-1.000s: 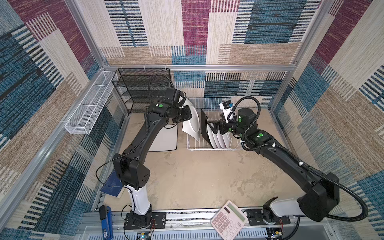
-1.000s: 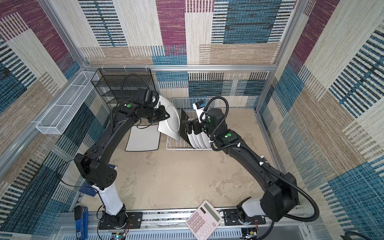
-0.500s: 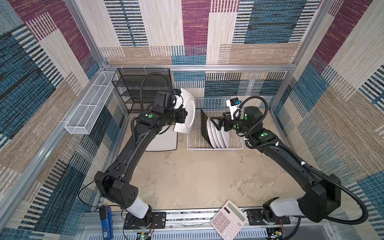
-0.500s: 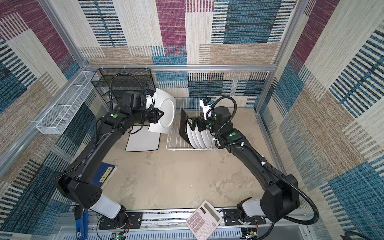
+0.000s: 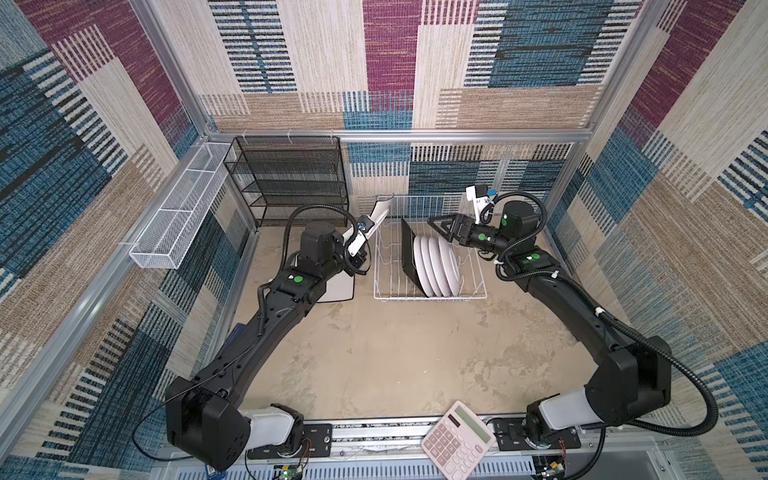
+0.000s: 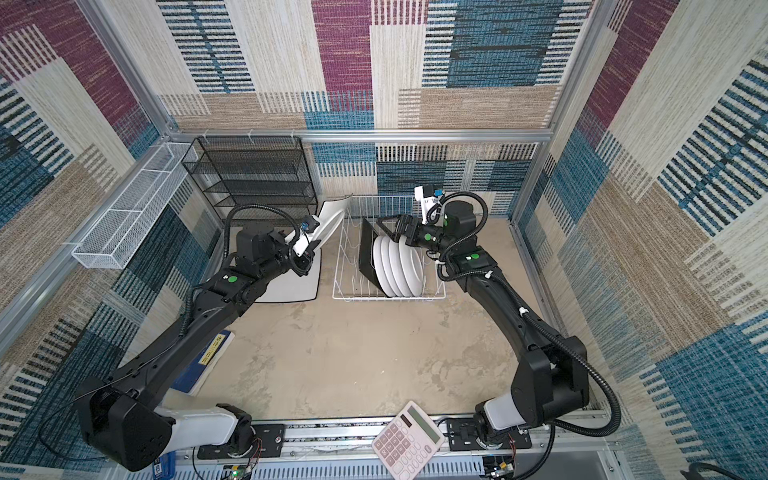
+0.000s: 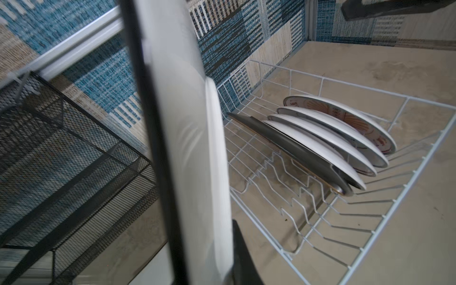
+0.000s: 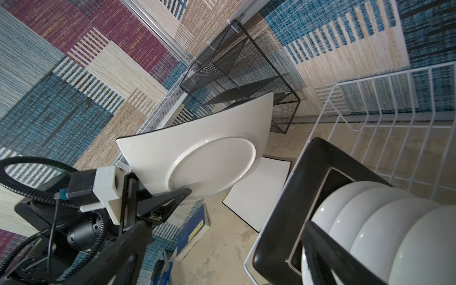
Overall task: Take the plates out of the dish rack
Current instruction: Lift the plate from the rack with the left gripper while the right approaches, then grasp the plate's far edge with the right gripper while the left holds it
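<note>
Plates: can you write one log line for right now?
left hand: shut on large white plate, held in air | right hand: open near round plates | dish rack: black plate, four round plates | table: flat white plate

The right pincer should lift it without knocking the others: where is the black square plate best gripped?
By its upper edge, coming down from above. The black square plate stands on edge in the dish rack, top edge exposed, bare slots at one face; the round white plates crowd the other, so a sideways approach looks blocked. The open right pincer hovers above the row.
</note>
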Motion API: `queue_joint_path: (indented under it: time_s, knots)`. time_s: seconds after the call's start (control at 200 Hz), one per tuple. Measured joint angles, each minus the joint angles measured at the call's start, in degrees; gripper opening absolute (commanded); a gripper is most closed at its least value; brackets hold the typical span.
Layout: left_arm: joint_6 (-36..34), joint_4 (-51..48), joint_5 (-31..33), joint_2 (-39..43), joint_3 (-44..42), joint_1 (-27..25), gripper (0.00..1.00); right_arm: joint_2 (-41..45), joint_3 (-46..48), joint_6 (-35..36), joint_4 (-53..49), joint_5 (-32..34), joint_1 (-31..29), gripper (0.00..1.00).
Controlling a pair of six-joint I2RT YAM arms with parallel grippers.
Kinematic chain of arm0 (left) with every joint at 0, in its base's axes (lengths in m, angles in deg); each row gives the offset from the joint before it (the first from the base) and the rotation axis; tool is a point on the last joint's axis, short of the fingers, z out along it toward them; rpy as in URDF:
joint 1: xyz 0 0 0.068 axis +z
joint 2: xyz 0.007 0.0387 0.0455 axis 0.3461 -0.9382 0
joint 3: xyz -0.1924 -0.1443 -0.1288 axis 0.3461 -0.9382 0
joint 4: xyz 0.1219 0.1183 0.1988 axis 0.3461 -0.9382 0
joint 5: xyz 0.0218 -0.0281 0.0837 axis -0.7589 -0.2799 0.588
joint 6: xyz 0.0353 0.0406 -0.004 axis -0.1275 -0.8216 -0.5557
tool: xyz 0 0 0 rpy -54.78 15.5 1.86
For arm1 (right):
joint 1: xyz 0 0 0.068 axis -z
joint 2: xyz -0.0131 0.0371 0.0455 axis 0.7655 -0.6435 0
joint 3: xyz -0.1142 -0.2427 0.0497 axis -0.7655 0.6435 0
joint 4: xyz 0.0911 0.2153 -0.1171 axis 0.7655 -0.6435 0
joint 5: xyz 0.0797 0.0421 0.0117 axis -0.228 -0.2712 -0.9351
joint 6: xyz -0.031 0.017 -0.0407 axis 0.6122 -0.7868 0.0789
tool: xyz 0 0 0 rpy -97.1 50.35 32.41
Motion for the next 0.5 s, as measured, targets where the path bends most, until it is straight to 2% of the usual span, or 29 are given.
queue_joint_path:
  time_s: [0.135, 0.27, 0.501]
  knots:
    - [-9.1, 8.2, 3.9, 1.4, -4.3, -2.1, 0.0, -2.9, -1.0, -7.1, 2.0, -2.8, -0.1, 0.99]
    - [-19.5, 14.1, 4.6, 1.5, -9.0, -3.6, 0.0, -3.4, -0.8, -12.2, 4.1, -4.0, -0.9, 0.99]
    - [-31.3, 18.8, 6.6, 0.7, -12.7, -4.3, 0.0, -5.1, -2.5, -15.4, 5.4, -4.4, -1.6, 0.99]
